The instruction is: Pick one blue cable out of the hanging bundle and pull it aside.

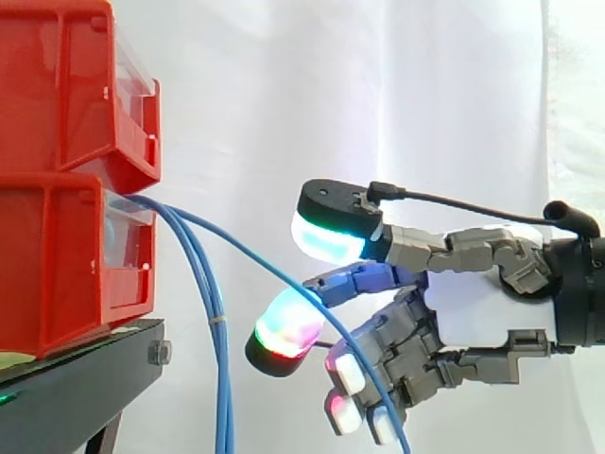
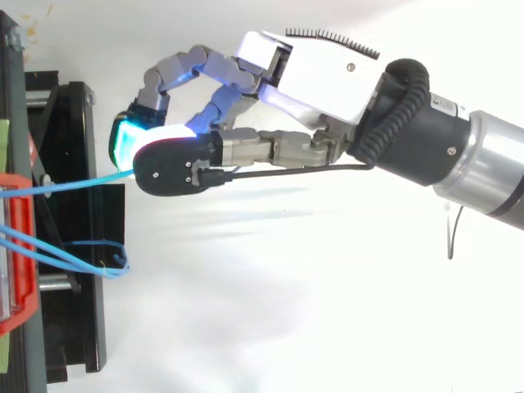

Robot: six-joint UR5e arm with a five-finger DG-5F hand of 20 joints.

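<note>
White curtain (image 1: 284,95), red bins (image 1: 57,189) (black stand (image 1: 76,388) below), hand (image 1: 473,312) with fingers (image 1: 284,331) open beside one blue cable (image 1: 227,241)

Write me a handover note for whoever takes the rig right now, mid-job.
Hand: fingers still open beside one blue cable.
That cable runs from the red bins slantwise past the fingers and on down.
The remaining bundle hangs straight down beside the black stand, apart from that cable.
Done: one cable singled out from the bundle.
Left: probably grip it and pull it aside, then release.
</note>
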